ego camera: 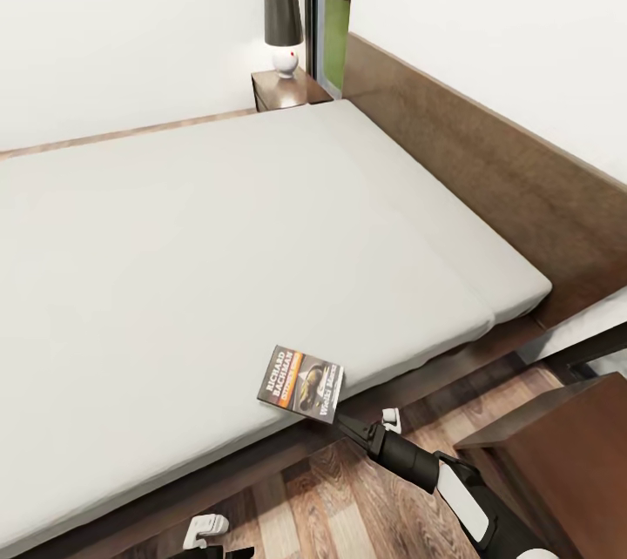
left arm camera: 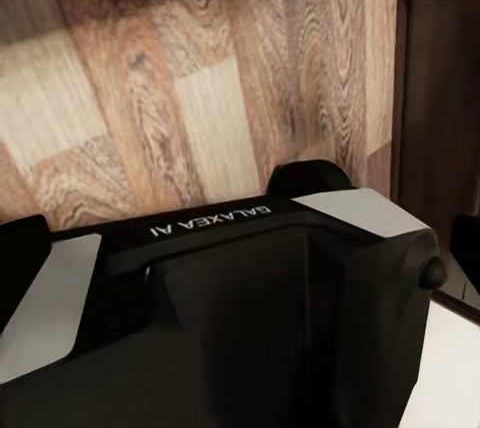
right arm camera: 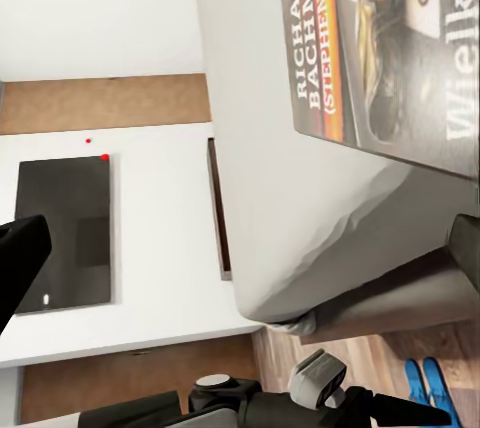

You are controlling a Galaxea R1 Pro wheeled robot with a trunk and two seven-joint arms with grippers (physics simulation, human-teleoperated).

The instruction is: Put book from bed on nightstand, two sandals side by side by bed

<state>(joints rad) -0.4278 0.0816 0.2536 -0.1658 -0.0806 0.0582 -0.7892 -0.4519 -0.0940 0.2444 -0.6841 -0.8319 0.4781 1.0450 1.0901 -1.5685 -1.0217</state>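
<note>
Here the book (ego camera: 301, 384) lay at the near edge of the bed (ego camera: 218, 228). The right gripper (ego camera: 347, 426) touched its corner, fingers spread wide, holding nothing. The left gripper's (ego camera: 205, 529) opening could not be determined.

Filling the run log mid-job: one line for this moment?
dark-covered Richard Bachman paperback: at pale mattress edge | right gripper: at book's corner, grasp unclear | blue sandals: on floor
</note>
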